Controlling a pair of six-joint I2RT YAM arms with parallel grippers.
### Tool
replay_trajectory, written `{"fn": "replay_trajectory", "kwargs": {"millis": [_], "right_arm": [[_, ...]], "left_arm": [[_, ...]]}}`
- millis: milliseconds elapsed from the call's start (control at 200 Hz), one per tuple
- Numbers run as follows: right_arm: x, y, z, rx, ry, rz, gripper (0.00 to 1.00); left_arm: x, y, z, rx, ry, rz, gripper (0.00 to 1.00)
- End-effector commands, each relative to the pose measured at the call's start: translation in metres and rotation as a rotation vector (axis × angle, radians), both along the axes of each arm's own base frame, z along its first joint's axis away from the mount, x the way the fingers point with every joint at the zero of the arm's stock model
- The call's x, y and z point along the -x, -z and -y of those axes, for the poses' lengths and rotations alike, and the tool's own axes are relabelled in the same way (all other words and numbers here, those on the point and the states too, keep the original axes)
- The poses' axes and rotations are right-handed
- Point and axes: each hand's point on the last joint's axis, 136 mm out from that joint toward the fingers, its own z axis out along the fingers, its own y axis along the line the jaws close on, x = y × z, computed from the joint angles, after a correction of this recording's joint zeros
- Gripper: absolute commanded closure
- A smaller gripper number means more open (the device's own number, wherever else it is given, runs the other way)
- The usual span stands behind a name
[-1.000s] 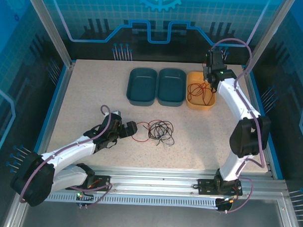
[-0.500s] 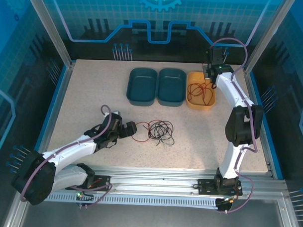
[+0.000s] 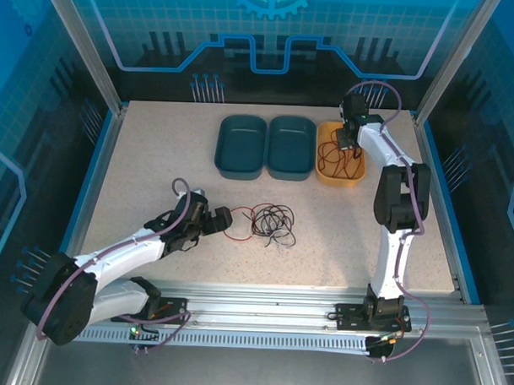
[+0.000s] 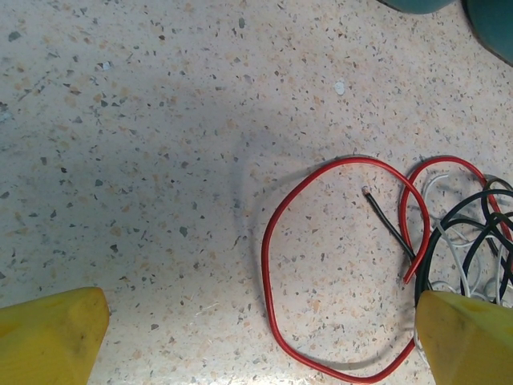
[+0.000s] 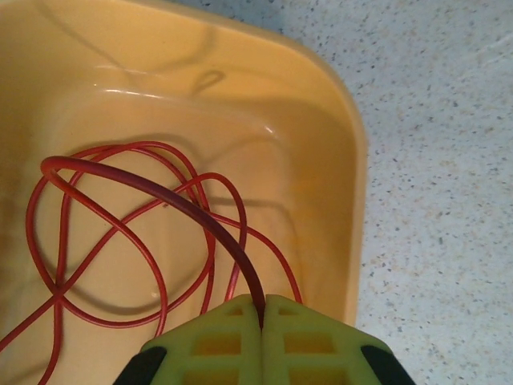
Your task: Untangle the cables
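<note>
A loose tangle of red, black and white cables (image 3: 270,223) lies on the speckled table in front of the left arm. My left gripper (image 3: 228,217) stands open just to its left. In the left wrist view the gripper (image 4: 256,349) straddles a red loop (image 4: 268,265), and its yellow fingertips (image 4: 48,337) touch nothing; black (image 4: 449,228) and white (image 4: 455,258) strands overlap at the right. A second red cable (image 5: 120,241) lies coiled in the yellow bin (image 5: 357,184). My right gripper (image 5: 262,309) is shut on one end of it, above the bin (image 3: 353,175).
Two dark teal bins (image 3: 241,146) (image 3: 291,146) stand side by side left of the yellow one at the back of the table. Aluminium frame posts and blue panels wall in the table. Bare tabletop lies left of and in front of the tangle.
The right arm has folded in and its wrist has swung left and lower over the yellow bin, still gripping the red cable. The left arm and the tangle have not moved.
</note>
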Motion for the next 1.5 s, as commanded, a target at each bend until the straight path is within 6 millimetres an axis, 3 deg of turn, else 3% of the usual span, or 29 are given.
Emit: {"fn": "replay_trajectory", "kwargs": {"millis": [0,115,250,460,675,740,806,841,866,881,1136,1356,1496], "right_arm": [[-0.001,0.003,0.006,-0.023,0.004,-0.034,1.00],[-0.001,0.010,0.005,-0.025,0.008,-0.056,0.96],[0.001,0.008,0.004,-0.035,0.014,-0.063,0.84],[0.006,-0.026,0.001,-0.069,0.016,-0.001,0.69],[0.027,-0.066,-0.004,-0.124,0.047,0.074,0.62],[0.038,-0.075,-0.010,-0.143,0.043,0.104,0.54],[0.050,-0.086,-0.017,-0.155,0.034,0.144,0.38],[0.056,-0.091,-0.022,-0.159,0.029,0.161,0.26],[0.062,-0.094,-0.025,-0.160,0.026,0.168,0.06],[0.065,-0.096,-0.027,-0.160,0.025,0.174,0.00],[0.125,-0.111,-0.057,-0.159,0.050,0.207,0.00],[0.176,-0.103,-0.091,-0.172,0.059,0.197,0.00],[0.210,-0.081,-0.107,-0.243,0.107,0.142,0.00]], "left_arm": [[-0.004,-0.011,-0.004,0.000,-0.018,0.028,0.01],[-0.002,-0.012,-0.005,0.002,-0.023,0.030,0.01],[0.000,-0.012,-0.007,0.003,-0.027,0.031,0.01],[0.001,-0.016,-0.007,0.007,-0.027,0.038,0.01],[0.002,-0.021,-0.006,0.023,-0.026,0.049,0.01],[0.002,-0.022,-0.005,0.028,-0.022,0.050,0.01],[0.002,-0.024,-0.005,0.028,-0.016,0.051,0.01],[0.003,-0.024,-0.005,0.028,-0.012,0.050,0.01],[0.003,-0.025,-0.005,0.028,-0.011,0.049,0.01],[0.003,-0.025,-0.004,0.028,-0.010,0.048,0.01],[0.003,-0.025,-0.005,0.003,0.011,0.036,0.01],[-0.001,-0.021,-0.003,-0.010,0.017,0.021,0.01],[-0.004,-0.020,-0.001,-0.012,0.023,0.019,0.01]]}}
